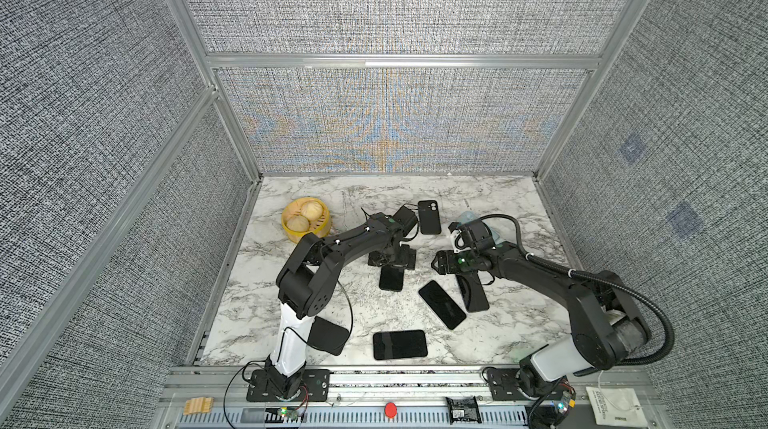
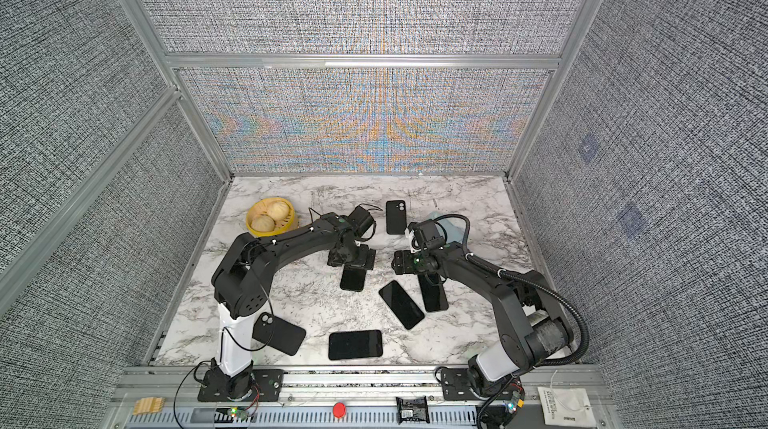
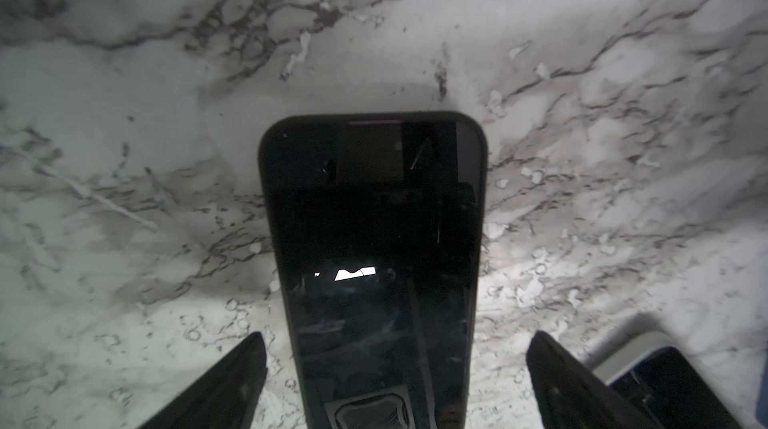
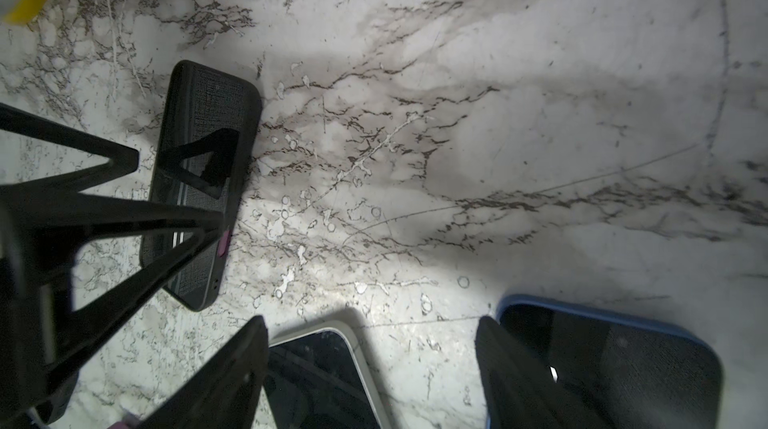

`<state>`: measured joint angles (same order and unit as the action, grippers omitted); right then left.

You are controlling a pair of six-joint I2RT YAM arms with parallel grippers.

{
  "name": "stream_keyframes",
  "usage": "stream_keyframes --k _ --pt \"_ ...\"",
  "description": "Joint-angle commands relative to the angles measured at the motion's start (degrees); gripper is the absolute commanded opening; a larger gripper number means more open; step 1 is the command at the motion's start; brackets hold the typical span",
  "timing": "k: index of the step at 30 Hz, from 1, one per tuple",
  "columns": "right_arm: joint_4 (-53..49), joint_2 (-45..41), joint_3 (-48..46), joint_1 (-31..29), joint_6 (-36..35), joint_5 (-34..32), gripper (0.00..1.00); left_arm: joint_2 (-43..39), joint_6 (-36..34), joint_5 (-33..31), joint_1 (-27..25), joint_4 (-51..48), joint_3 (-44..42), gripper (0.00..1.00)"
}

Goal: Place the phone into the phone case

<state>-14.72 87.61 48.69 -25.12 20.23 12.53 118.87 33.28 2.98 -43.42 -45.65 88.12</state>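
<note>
Currently: phone (image 3: 374,240), seemingly seated in its black case (image 4: 181,115), flat on marble table (image 3: 124,73) beneath left gripper (image 3: 397,335), jaws apart and clear, presumably needing no hold; right gripper (image 4: 370,323) likewise spread, empty, beside white-edged phone (image 4: 320,364)

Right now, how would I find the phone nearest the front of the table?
Find the marble table, then its edge by the metal rail. The phone lies flat near that edge's middle. Only it lies squarely sideways, long side along the edge.

Top views bright, moiré on back wall (image 1: 386,123); wrist views dim, shadowed, edges blurred
</note>
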Motion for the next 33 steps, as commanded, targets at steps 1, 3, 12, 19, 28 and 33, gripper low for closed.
stream_keyframes --k 1,3,12,19,28,33 --pt "1.49 0.13 -0.15 -0.02 -0.26 1.87 0.81 1.24 1.25 0.62 -0.32 -2.12 1.38 0.98" --pt "1.53 0.42 -0.15 0.04 -0.38 2.21 0.81 1.6 1.54 0.06 -0.34 -2.94 2.12 0.98" --pt "2.06 2.11 0.21 0.42 -0.67 3.62 0.81 6.35 1.7 -4.19 -1.05 -8.81 6.58 0.97" --pt "2.73 3.31 0.23 0.51 -0.38 4.25 0.81 6.77 1.91 -4.76 -1.18 -8.19 6.39 0.76" --pt "2.77 3.41 0.44 0.5 -0.2 4.25 0.81 5.29 1.86 -7.2 -0.66 -7.88 6.12 0.62" --pt "3.03 3.78 0.71 0.51 0.09 4.56 0.81 4.86 -0.42 -7.73 1.47 -8.22 8.83 0.6"
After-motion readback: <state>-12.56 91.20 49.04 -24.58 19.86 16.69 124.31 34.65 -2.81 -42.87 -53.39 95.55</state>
